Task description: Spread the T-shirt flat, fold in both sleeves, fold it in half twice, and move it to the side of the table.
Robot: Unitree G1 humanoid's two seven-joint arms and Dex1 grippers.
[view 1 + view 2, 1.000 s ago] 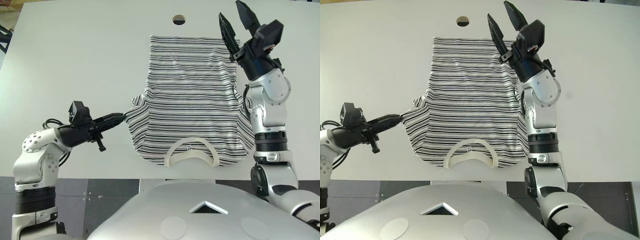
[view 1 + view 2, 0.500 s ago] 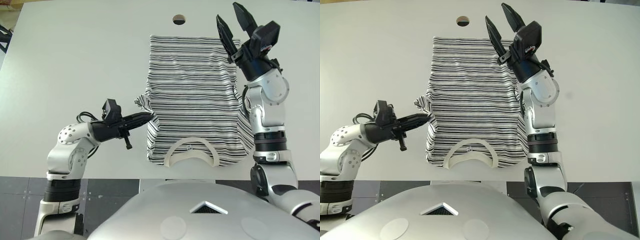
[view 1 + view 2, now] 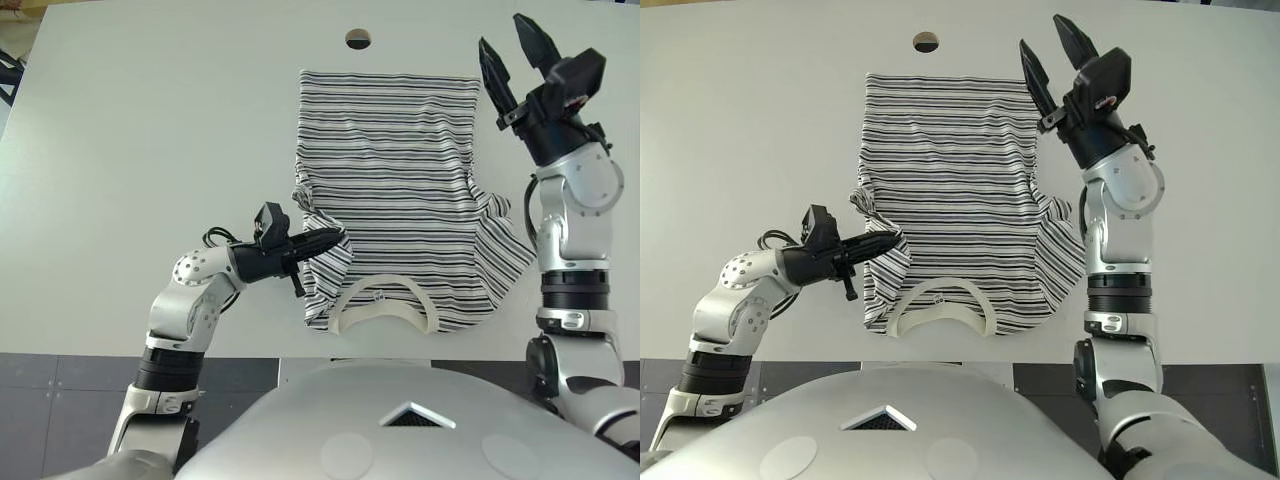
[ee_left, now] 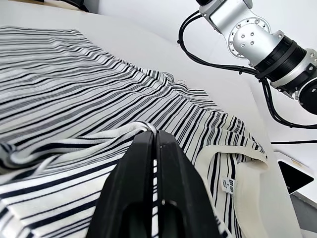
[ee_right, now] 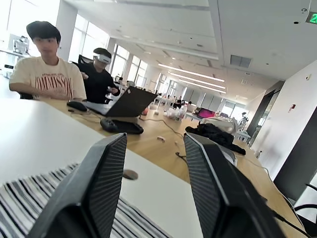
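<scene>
White table, bright open-plan office

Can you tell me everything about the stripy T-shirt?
The T-shirt is soft-looking cloth with thin black, grey and white stripes and a cream collar nearest the robot. It lies mostly flat, slightly wrinkled, on the white table. Its right sleeve sticks out sideways; its left sleeve is pinched in the shut left gripper and folded over the body.

White worktop — striped T-shirt lies on it, collar toward the near edge, hem just short of a round hole.
</scene>
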